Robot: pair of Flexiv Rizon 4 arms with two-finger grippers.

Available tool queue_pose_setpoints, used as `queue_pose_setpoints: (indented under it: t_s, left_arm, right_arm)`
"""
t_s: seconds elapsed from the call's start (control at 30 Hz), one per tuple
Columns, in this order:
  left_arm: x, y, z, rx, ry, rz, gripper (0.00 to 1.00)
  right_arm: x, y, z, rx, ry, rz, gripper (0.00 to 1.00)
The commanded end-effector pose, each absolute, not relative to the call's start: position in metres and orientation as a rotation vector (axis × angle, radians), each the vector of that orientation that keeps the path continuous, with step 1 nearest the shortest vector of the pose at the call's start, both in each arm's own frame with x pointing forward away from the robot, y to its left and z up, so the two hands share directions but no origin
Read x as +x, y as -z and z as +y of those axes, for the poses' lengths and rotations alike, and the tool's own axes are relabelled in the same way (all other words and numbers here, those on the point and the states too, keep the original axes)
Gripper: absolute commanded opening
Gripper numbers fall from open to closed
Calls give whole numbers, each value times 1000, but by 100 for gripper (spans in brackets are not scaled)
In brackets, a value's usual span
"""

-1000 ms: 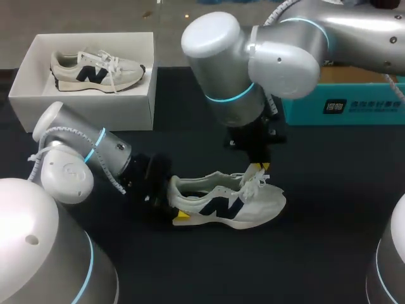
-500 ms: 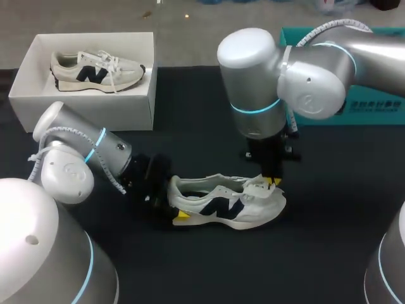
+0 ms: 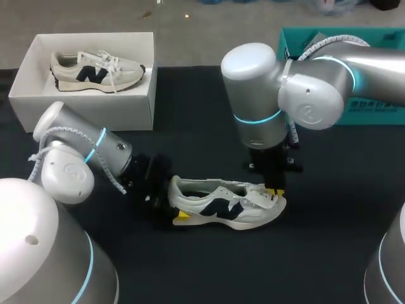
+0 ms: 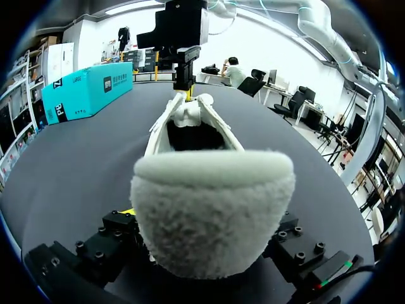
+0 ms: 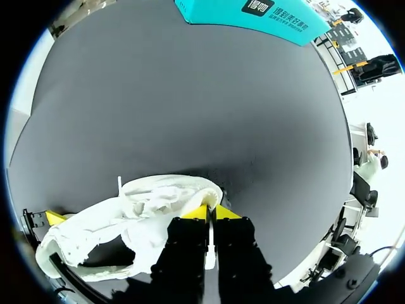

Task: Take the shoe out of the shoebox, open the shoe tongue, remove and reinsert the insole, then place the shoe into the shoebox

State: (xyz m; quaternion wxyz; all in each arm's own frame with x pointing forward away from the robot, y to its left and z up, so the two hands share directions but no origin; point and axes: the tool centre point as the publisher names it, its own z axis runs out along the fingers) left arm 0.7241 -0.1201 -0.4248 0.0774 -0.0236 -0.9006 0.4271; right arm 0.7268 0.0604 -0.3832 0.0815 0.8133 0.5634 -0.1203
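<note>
A white shoe [image 3: 221,206] with a dark side logo lies on its sole on the black table, toe to the right. My left gripper [image 3: 176,201] is shut on its fuzzy heel [image 4: 212,202], one yellow tip showing at the heel's near side. From above, my right gripper [image 3: 273,191] comes down over the forefoot. Its yellow tips [image 5: 211,212] are pressed together on the tongue [image 5: 171,199], which is folded toward the toe. The shoe's opening [image 4: 193,136] gapes dark behind it. The white shoebox [image 3: 145,95] stands at the back left.
A second matching shoe [image 3: 95,68] lies inside the shoebox. A teal box [image 3: 373,107] sits at the back right, behind my right arm. Bare black tabletop lies in front of the shoe and to its right.
My right arm has swung to the right and lowered, carrying the tongue from above the laces down toward the toe. The left gripper and the shoe's heel have stayed put.
</note>
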Motion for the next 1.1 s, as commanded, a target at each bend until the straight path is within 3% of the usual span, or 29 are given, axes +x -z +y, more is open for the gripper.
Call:
queue_pose_setpoints:
  t_s: [0.03,0.07,0.17,0.23,0.43,0.93,1.1]
  left_arm:
    - [727,434,-122,-70,-1273,-2698,0]
    - [727,434,-122,-70,-1273,-2698,0]
    - [727,434,-122,-70,-1273,-2698,0]
    - [727,434,-122,-70,-1273,-2698,0]
    - [727,434,-122,-70,-1273,-2698,0]
    - [727,434,-122,-70,-1273,-2698,0]
    - [727,434,-122,-70,-1273,-2698,0]
  right_arm:
    - [722,386,63,2602,317,1310,28]
    - [722,384,63,2600,310,1309,38]
    - [723,377,64,2599,283,1307,50]
    - [723,371,66,2599,257,1306,71]
    - [725,344,75,2608,132,1311,100]
    - [735,258,111,2561,-306,1493,100]
    - [726,232,142,2207,-555,1893,100]
